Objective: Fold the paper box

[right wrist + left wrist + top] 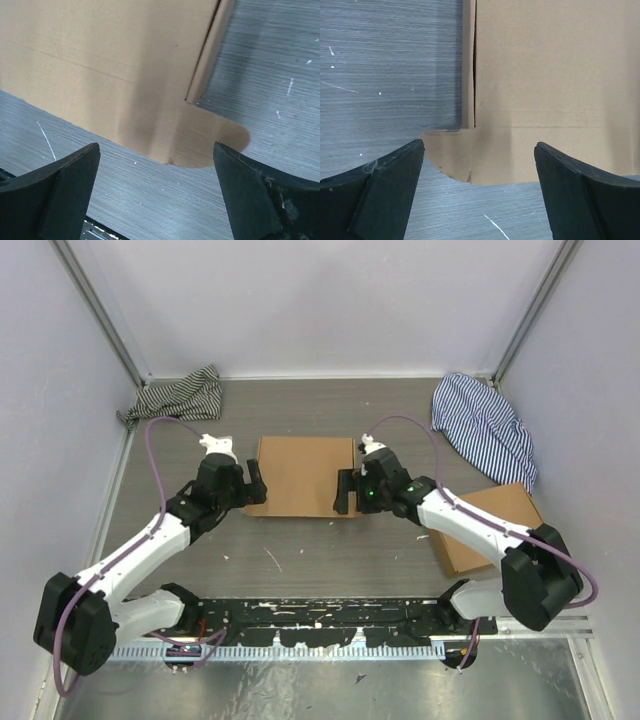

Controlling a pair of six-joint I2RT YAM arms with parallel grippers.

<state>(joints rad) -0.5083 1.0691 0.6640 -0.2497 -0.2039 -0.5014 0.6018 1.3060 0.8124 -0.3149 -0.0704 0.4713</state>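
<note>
The paper box is a flat brown cardboard piece lying in the middle of the table. My left gripper is open at its near left corner, and my right gripper is open at its near right corner. The left wrist view shows the box with a rounded tab and a slit, just beyond my open fingers. The right wrist view shows the box and its rounded tab between my open fingers. Neither gripper holds anything.
A second brown cardboard box lies at the right, under my right arm. A striped cloth lies at the back left and another striped cloth at the back right. Walls enclose the table on three sides.
</note>
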